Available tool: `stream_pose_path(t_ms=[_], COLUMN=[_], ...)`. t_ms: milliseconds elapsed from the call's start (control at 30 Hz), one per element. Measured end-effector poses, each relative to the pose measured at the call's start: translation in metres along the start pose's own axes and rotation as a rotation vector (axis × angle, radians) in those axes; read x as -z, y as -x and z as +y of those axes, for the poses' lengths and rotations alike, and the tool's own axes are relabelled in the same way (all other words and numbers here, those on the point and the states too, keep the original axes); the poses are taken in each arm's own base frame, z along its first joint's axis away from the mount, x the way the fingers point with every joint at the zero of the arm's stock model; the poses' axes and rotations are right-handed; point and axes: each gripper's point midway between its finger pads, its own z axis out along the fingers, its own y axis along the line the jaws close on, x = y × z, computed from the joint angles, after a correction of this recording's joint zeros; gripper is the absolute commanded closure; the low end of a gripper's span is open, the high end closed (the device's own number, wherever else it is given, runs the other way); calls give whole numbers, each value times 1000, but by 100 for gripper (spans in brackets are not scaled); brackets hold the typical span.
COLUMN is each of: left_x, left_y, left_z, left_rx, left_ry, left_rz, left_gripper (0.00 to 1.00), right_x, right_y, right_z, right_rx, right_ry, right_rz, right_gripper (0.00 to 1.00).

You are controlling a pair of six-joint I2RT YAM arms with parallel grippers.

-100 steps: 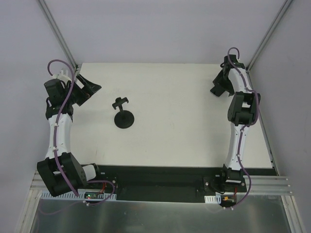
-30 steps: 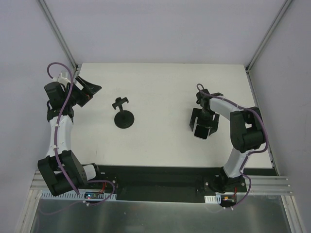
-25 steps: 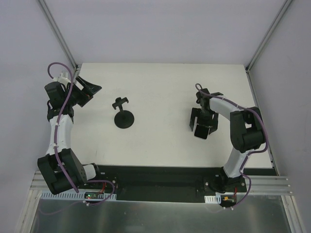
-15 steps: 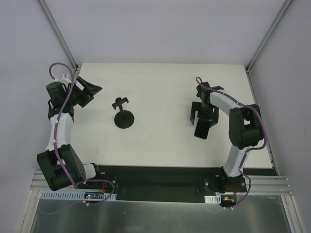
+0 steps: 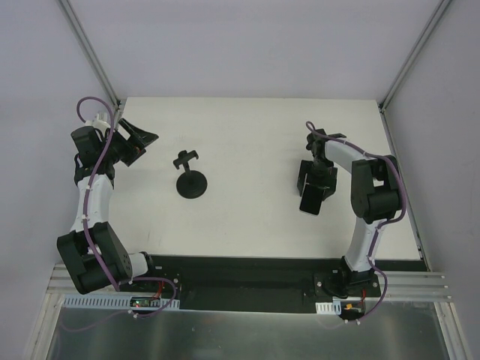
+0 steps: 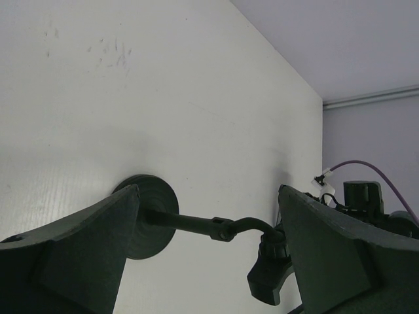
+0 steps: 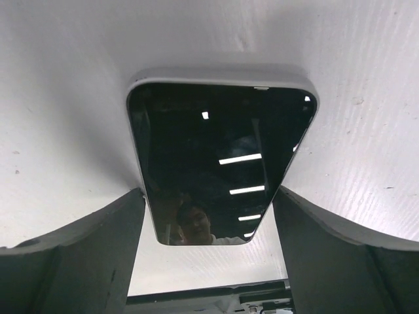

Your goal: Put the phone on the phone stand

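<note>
Where the phone lies: you will find the phone [image 7: 216, 157] flat and face up on the right half of the white worktop [image 5: 247, 135], its glossy dark screen reflecting bright light strips.
Phone from above: your overhead camera shows only its near end, which pokes out toward the arm bases. The far end is covered by the claw above it.
Right claw: your right claw [image 5: 315, 180] points down over the phone with jaws wide, set to about the phone's width, one finger [image 7: 72, 255] along each long edge.
Right claw contact: the fingers sit just beside the phone's edges. I cannot tell whether they press on them, so I cannot tell you that it is held. The phone rests on the worktop.
Left claw: your left claw [image 5: 137, 139] hangs by the far left corner of the worktop, jaws wide, holding nothing.
Phone stand: the phone stand [image 5: 191, 180] is upright left of centre, with its round disc base on the worktop, a thin stem and a short cross bracket on top.
Left wrist camera: it looks between its own fingers toward the stand, which is apart from them.
Separation: stand and phone are well apart, and the stand is nearer your left claw.
</note>
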Motion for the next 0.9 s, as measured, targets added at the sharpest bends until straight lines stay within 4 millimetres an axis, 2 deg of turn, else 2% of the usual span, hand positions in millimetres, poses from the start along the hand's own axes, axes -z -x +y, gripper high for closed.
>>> stream_pose_path(t_ms=[167, 400, 567, 667, 900], left_x=[1, 5, 7, 9, 9], left_y=[0, 0, 0, 1, 0], left_z=[-1, -5, -8, -9, -8], left_rx=[-2, -14, -22, -32, -51], left_ry=[-1, -9, -13, -13, -9], left_rz=[-2, -12, -18, -26, -24], left_gripper=[14, 14, 14, 14, 14], right_x=[-1, -1, 0, 0, 2], right_y=[0, 0, -2, -10, -30], right_z=[0, 0, 2, 5, 12], right_rx=[-5, 4, 23, 48, 100], right_ry=[-1, -1, 21, 38, 97], right_rz=[-2, -2, -48, -83, -176], right_gripper=[30, 67, 83, 96, 99])
